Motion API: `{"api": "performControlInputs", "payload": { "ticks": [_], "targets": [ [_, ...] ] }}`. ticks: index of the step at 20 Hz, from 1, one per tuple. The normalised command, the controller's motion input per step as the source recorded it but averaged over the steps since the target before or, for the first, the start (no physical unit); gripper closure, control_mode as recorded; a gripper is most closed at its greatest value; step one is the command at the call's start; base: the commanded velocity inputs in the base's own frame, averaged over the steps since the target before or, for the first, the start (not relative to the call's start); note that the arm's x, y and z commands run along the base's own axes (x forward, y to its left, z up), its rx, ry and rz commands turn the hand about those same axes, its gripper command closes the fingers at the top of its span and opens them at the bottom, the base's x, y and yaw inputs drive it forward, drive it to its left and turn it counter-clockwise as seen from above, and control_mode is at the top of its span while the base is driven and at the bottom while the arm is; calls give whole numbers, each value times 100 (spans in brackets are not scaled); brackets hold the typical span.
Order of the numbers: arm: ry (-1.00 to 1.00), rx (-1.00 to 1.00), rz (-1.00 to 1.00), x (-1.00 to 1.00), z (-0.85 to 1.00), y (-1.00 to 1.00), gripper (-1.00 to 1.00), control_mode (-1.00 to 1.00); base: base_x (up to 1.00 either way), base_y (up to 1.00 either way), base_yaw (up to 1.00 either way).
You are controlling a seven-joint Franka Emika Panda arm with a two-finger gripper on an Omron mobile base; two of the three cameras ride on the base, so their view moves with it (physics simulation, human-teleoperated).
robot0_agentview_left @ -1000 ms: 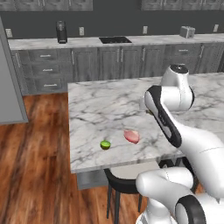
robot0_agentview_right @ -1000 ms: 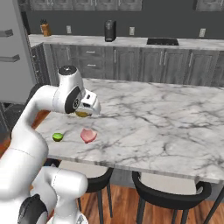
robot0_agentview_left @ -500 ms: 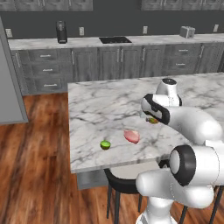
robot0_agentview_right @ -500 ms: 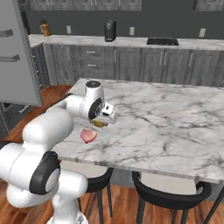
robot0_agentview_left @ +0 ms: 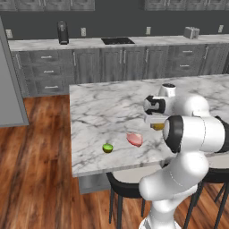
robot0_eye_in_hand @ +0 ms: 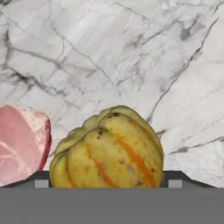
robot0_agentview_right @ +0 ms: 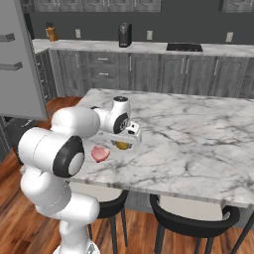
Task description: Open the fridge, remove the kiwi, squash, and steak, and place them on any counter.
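Squash (robot0_agentview_left: 158, 126), left base view: you've swung the arm low onto the counter (robot0_agentview_left: 103, 107); squash under the gripper (robot0_agentview_left: 154, 123), kiwi (robot0_agentview_left: 108, 148) and steak (robot0_agentview_left: 134, 139) nearby.
Right base view: squash beside steak, still held above the counter.
Hand view: jaws wide, still gripping the squash; last food not yet delivered.
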Motion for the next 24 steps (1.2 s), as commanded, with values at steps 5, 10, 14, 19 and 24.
{"api": "performControlInputs", "payload": {
  "ticks": [5, 10, 14, 19, 24],
  "targets": [
    [-10, 0, 0, -2, -75, -10, 100, -100, 0, 0, 0],
    [-29, 0, 0, -18, -50, 0, 100, -100, 0, 0, 0],
    [-21, 0, 0, -1, -42, 0, 100, -100, 0, 0, 0],
    [3, 0, 0, 7, -47, 0, 100, -100, 0, 0, 0],
    [29, -2, 0, 13, 0, 0, -100, -100, 0, 0, 0]
  ]
}}
